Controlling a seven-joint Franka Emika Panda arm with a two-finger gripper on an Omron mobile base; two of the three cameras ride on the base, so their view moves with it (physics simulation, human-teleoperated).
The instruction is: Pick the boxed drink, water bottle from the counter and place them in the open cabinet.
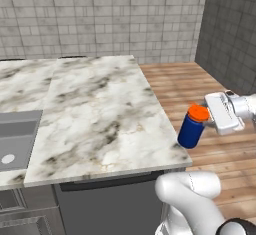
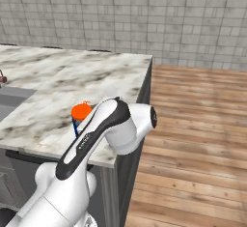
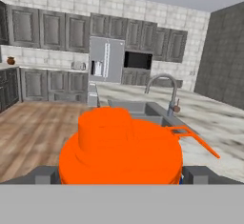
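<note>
The water bottle [image 1: 191, 129], dark blue with an orange cap, is held in the air by my gripper at the counter's near right corner. My gripper [image 1: 209, 115] reaches in from the right at cap height, and its jaws are closed on the bottle. In the hand view the orange cap [image 3: 121, 147] sits close up between the two fingertips [image 3: 45, 175] of my gripper [image 3: 121, 176]. In the right base view my arm covers most of the water bottle [image 2: 79, 112]. No boxed drink is in view. The open cabinet is out of view.
A grey sink [image 1: 17, 139] is set into the counter's left part, with a curved faucet [image 3: 164, 82] over it. Wooden floor [image 1: 200, 79] lies right of the counter's edge. A dark tiled wall [image 1: 230, 34] stands at far right. Across the room are closed grey cabinets and a fridge [image 3: 106, 58].
</note>
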